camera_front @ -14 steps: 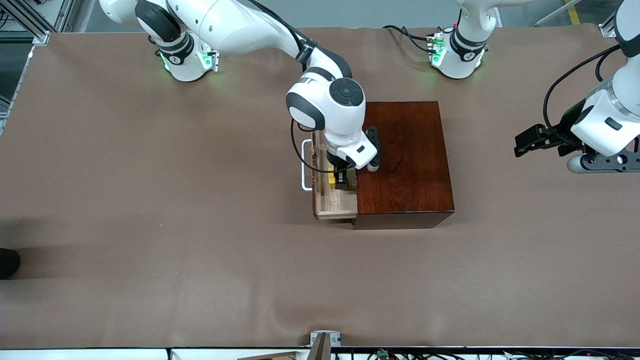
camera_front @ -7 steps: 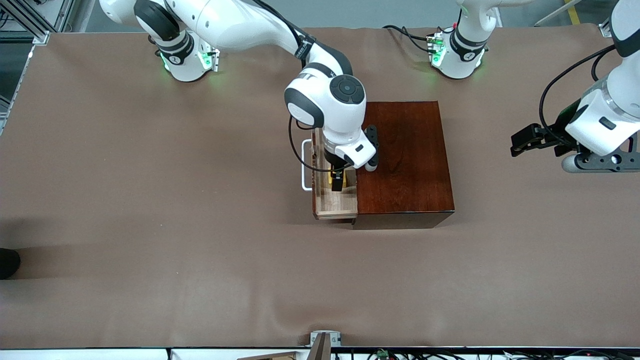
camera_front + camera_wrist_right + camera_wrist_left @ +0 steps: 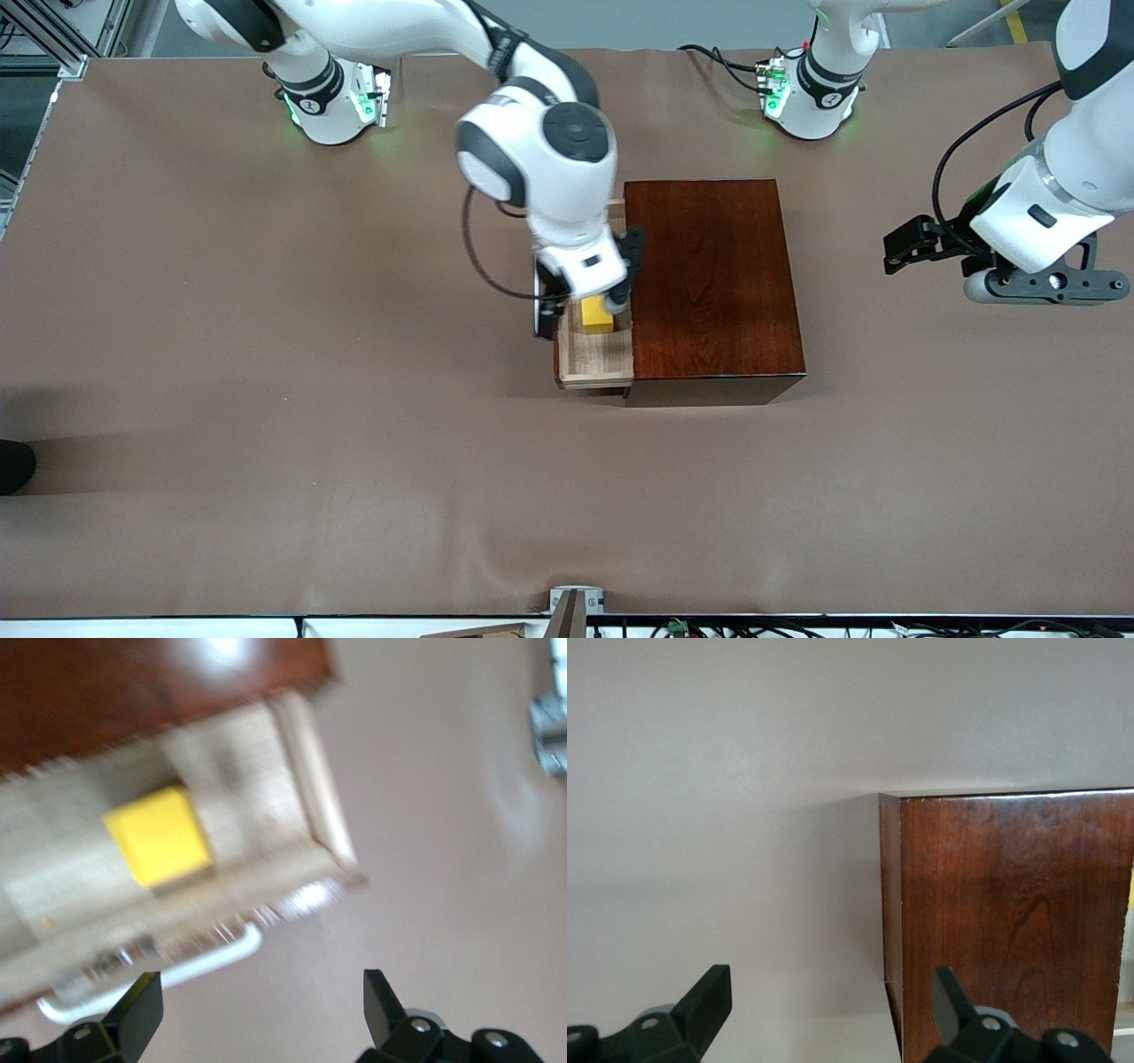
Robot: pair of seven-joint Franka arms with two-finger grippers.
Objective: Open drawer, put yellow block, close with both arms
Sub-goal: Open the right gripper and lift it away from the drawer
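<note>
The yellow block [image 3: 597, 316] lies in the open drawer [image 3: 594, 359] of the reddish-brown box [image 3: 713, 275]; nothing holds it. It also shows in the right wrist view [image 3: 159, 837], with the white handle [image 3: 177, 970] beside it. My right gripper [image 3: 547, 306] hangs open and empty over the drawer's handle, and its fingertips [image 3: 133, 1005] frame bare table. My left gripper [image 3: 895, 252] is open and empty, in the air off the box's end toward the left arm's end of the table. The box's corner shows in the left wrist view [image 3: 1019, 912], with my left gripper [image 3: 828, 1001] before it.
The brown table cloth [image 3: 266, 399] covers the whole table. The two arm bases [image 3: 337, 106] stand along the table's edge farthest from the front camera. A small metal bracket [image 3: 576, 602] sits at the table's edge nearest that camera.
My right gripper has let go of the yellow block, risen out of the drawer and shifted toward the handle. My left gripper has drifted a little toward the box.
</note>
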